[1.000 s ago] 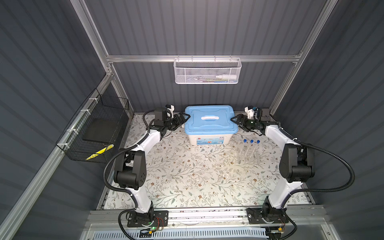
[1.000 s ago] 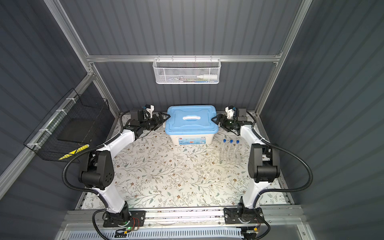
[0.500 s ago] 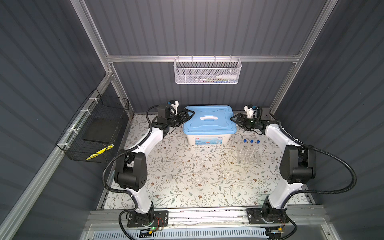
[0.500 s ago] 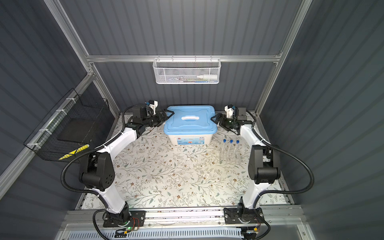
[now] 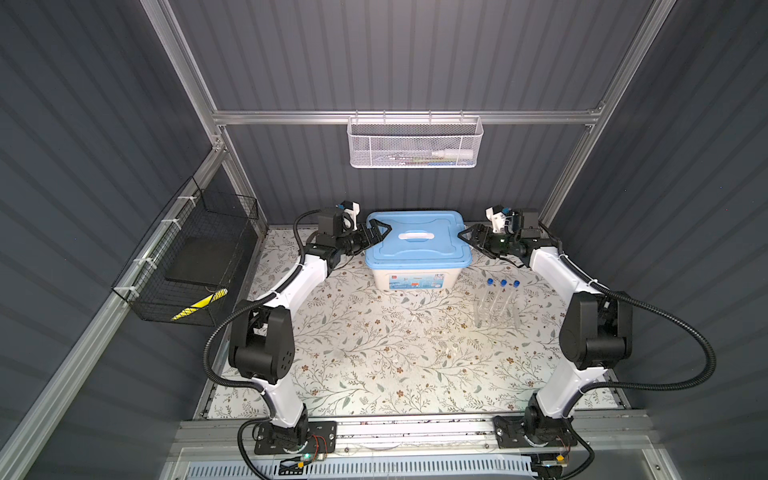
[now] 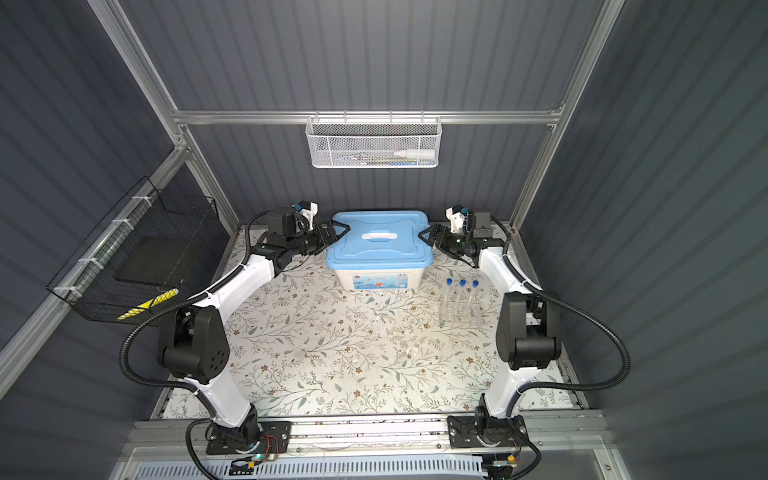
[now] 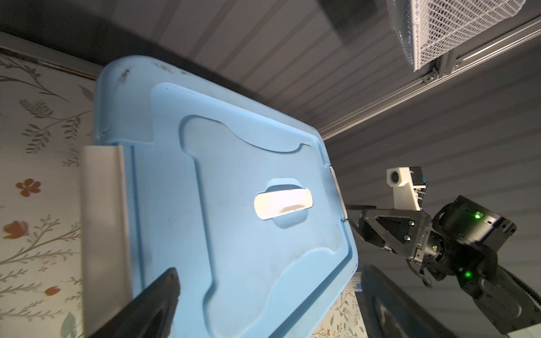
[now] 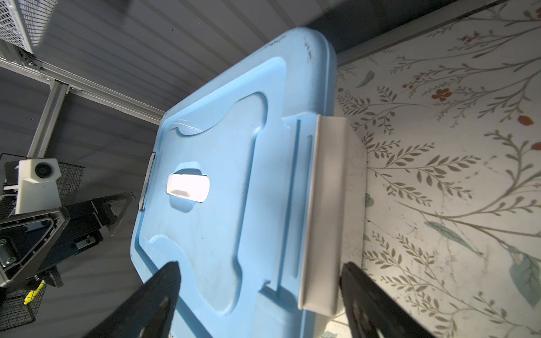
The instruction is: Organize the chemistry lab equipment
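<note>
Well apart from fingers (image 8: 159,297), test tubes (image 5: 501,297) stand.

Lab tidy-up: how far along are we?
Done: three test tubes stand in the clear rack on the right. In hand: nothing gripped; left gripper and right gripper are open, flanking the white latches at each end of the closed blue lid on the box. Left: likely working those latches; mortar, dish and tweezers aren't clearly visible, so I can't confirm them.

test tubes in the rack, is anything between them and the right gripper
Nothing visible does. The right gripper is open at the end of the blue-lidded box; the test tubes stand in their rack toward the front, with only bare table between them.
</note>
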Robot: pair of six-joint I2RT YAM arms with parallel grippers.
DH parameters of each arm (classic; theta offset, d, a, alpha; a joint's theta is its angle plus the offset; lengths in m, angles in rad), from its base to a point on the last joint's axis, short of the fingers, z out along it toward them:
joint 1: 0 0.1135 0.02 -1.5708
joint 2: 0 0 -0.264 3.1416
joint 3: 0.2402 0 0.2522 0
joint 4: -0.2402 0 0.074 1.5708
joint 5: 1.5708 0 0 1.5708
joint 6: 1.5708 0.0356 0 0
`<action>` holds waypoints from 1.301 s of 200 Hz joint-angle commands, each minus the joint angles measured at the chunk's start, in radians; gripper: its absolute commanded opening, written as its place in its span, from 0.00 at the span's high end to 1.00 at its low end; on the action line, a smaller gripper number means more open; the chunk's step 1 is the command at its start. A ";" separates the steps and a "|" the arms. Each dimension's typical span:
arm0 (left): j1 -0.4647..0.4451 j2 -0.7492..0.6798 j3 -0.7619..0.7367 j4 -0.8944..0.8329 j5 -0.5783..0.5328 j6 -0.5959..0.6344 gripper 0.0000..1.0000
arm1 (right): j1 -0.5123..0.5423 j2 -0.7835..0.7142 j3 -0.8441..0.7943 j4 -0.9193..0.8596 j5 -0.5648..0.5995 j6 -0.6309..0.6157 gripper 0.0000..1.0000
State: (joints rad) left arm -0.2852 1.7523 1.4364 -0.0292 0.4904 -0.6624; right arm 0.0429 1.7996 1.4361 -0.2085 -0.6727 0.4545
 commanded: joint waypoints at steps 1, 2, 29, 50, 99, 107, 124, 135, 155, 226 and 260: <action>0.020 -0.076 0.020 -0.051 -0.050 0.043 0.01 | 0.005 -0.025 0.033 -0.017 0.010 -0.022 0.13; 0.022 -0.077 0.019 -0.052 -0.051 0.043 0.01 | 0.005 -0.025 0.034 -0.018 0.012 -0.023 0.13; 0.041 -0.091 -0.004 -0.067 -0.070 0.043 0.01 | 0.003 -0.031 0.037 -0.031 0.031 -0.037 0.12; 0.052 -0.088 -0.011 -0.068 -0.082 0.047 0.00 | 0.002 -0.028 0.042 -0.035 0.029 -0.037 0.12; 0.061 -0.007 0.013 -0.096 -0.043 0.045 0.02 | 0.003 -0.021 0.049 -0.035 0.013 -0.031 0.12; 0.060 0.004 0.015 -0.089 -0.032 0.036 0.02 | 0.003 -0.021 0.050 -0.035 0.009 -0.030 0.13; 0.058 0.012 0.011 -0.072 -0.011 0.022 0.03 | 0.004 -0.018 0.053 -0.035 0.001 -0.028 0.13; 0.057 0.010 0.010 -0.069 -0.008 0.019 0.04 | 0.005 -0.017 0.056 -0.035 -0.004 -0.027 0.14; 0.051 0.008 0.010 -0.069 -0.009 0.020 0.04 | 0.008 -0.013 0.059 -0.033 -0.012 -0.024 0.15; 0.046 -0.022 0.010 -0.082 -0.041 0.034 0.07 | 0.012 -0.032 0.058 -0.056 0.057 -0.045 0.15; 0.046 -0.015 0.023 -0.089 -0.028 0.036 0.08 | 0.013 -0.028 0.070 -0.052 0.044 -0.040 0.15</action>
State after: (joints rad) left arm -0.2348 1.7687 1.4353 -0.0982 0.4561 -0.6418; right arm 0.0525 1.7954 1.4738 -0.2497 -0.6277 0.4259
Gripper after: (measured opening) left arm 0.927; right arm 0.851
